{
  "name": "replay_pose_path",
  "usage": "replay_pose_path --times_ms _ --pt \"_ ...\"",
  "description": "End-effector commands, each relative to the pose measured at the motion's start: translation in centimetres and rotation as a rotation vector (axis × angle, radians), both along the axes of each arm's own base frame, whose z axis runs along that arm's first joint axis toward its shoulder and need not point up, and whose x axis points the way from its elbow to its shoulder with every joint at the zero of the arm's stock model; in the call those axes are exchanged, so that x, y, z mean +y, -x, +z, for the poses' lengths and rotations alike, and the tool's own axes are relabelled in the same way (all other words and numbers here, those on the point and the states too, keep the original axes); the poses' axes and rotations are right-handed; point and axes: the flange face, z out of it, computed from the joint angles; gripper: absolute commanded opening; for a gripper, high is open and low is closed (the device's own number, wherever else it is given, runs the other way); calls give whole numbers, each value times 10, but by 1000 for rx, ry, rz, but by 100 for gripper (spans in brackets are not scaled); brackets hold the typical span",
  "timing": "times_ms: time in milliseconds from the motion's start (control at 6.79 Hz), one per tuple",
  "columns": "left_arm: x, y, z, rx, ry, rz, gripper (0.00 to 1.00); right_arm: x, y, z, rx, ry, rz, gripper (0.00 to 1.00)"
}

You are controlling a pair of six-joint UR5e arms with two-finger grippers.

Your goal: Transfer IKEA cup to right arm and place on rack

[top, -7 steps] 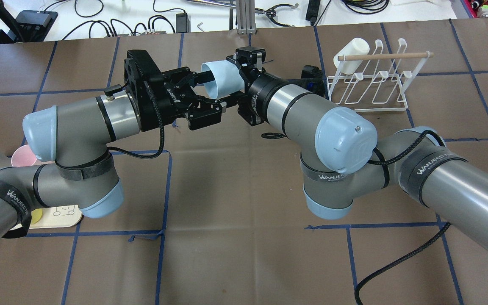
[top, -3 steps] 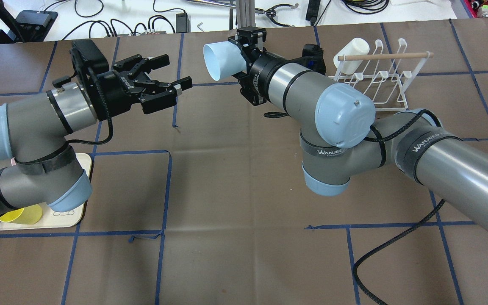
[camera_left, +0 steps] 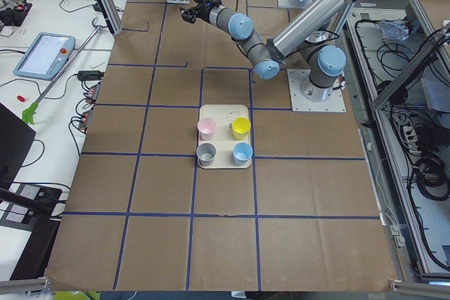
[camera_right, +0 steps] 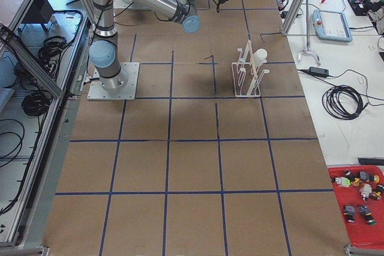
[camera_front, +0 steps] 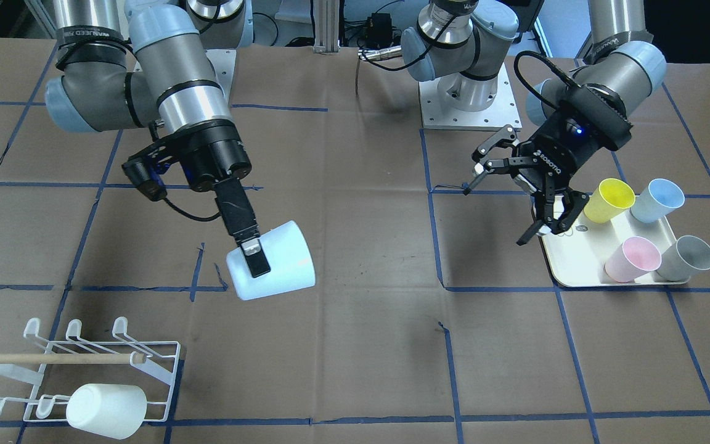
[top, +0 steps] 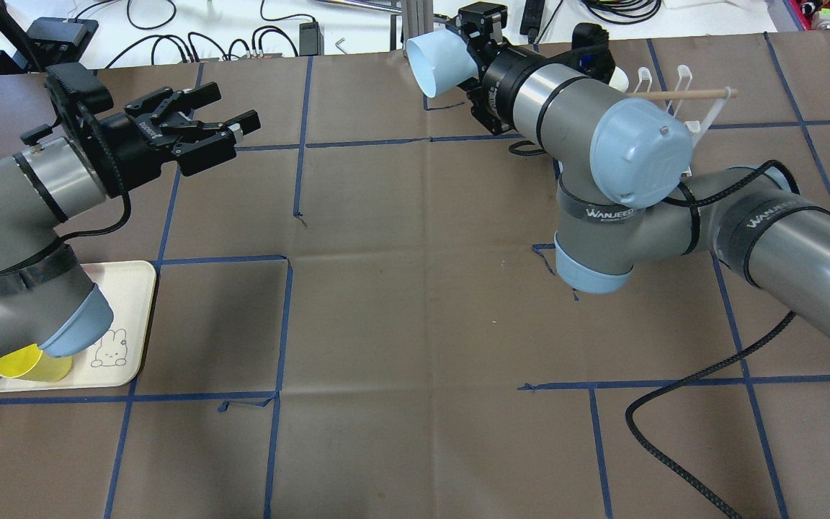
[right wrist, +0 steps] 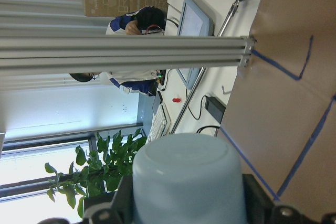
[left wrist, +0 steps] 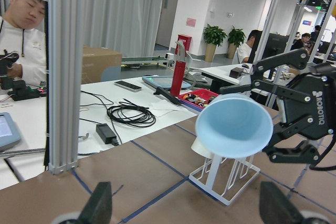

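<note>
My right gripper (camera_front: 259,262) is shut on a pale blue cup (camera_front: 281,262) and holds it on its side above the table, mouth pointing away from the arm. The cup also shows in the overhead view (top: 433,65), the left wrist view (left wrist: 233,127) and, base on, the right wrist view (right wrist: 186,177). The white wire rack (camera_front: 53,357) with its wooden dowel stands to the right of the cup; my right arm partly hides the rack in the overhead view (top: 681,94). My left gripper (top: 235,104) is open and empty, far to the left of the cup.
A white cup (camera_front: 105,410) hangs on the rack's far left corner. A cream tray (camera_front: 571,265) under my left arm holds yellow (camera_front: 607,200), blue (camera_front: 657,200), pink (camera_front: 632,259) and grey (camera_front: 688,259) cups. Cables and people are past the table's far edge.
My left gripper has let go of the blue cup and drawn back to the left, open. My right arm has carried the cup to the right and farther away, toward the rack.
</note>
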Motion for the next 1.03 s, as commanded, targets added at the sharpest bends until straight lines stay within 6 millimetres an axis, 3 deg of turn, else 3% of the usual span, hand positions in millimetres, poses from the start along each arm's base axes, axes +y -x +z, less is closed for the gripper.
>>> replay_pose_path --times_ms 0,147,295,442,736,884 --pt "-27 -30 1 -88 -116 170 99 -23 70 2 309 137 -2 16" --pt "-48 -35 13 -114 -199 203 99 -27 88 1 502 197 46 15" --pt "-65 -19 25 -193 -268 239 99 -32 113 -3 686 234 75 14" --pt "-78 11 43 -321 -359 282 99 -39 145 -7 841 253 93 14" --pt "-88 54 81 -560 -609 323 99 -53 199 -20 1092 265 143 11" --pt "-81 65 94 -643 -741 318 99 -61 217 -31 1185 262 176 11"
